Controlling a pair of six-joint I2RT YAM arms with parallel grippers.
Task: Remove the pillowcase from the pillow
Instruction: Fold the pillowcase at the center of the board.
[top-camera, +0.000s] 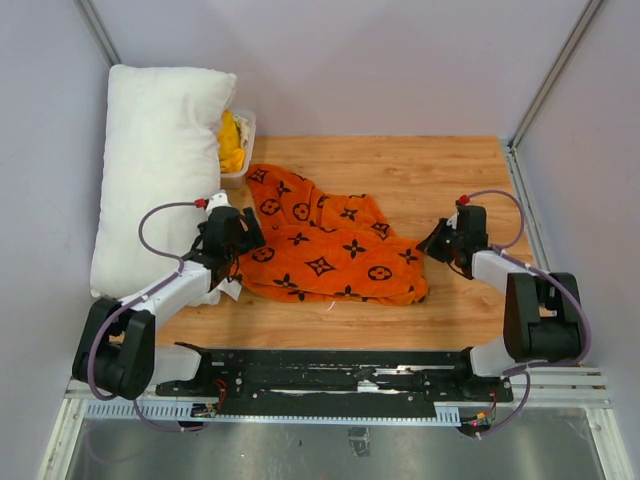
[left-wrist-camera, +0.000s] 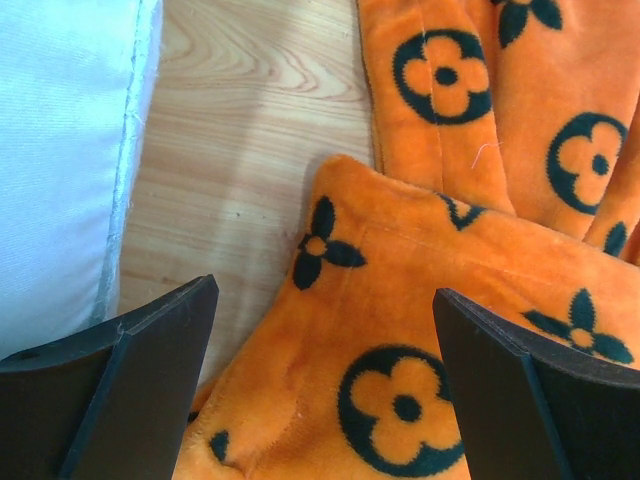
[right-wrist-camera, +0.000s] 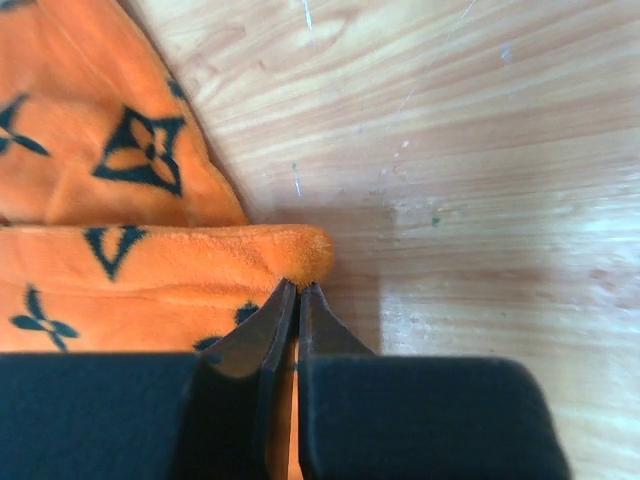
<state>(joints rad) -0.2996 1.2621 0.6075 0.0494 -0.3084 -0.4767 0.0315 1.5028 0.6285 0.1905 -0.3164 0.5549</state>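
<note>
Right gripper (right-wrist-camera: 297, 290), jaws together, sits at pillowcase (right-wrist-camera: 150, 280) corner, possibly pinching fabric; case extends toward nine o'clock. Left gripper (left-wrist-camera: 322, 290) spread above it.

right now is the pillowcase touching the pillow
Apart. The left wrist view shows a strip of bare wooden table between the pillow and the pillowcase.

a robotics lab cell: grey panel walls (top-camera: 350, 60), aluminium frame posts (top-camera: 554, 75), wooden worktop (top-camera: 440, 170), left arm (top-camera: 165, 290) and right arm (top-camera: 495, 268) bolted to a rail (top-camera: 330, 375).
</note>
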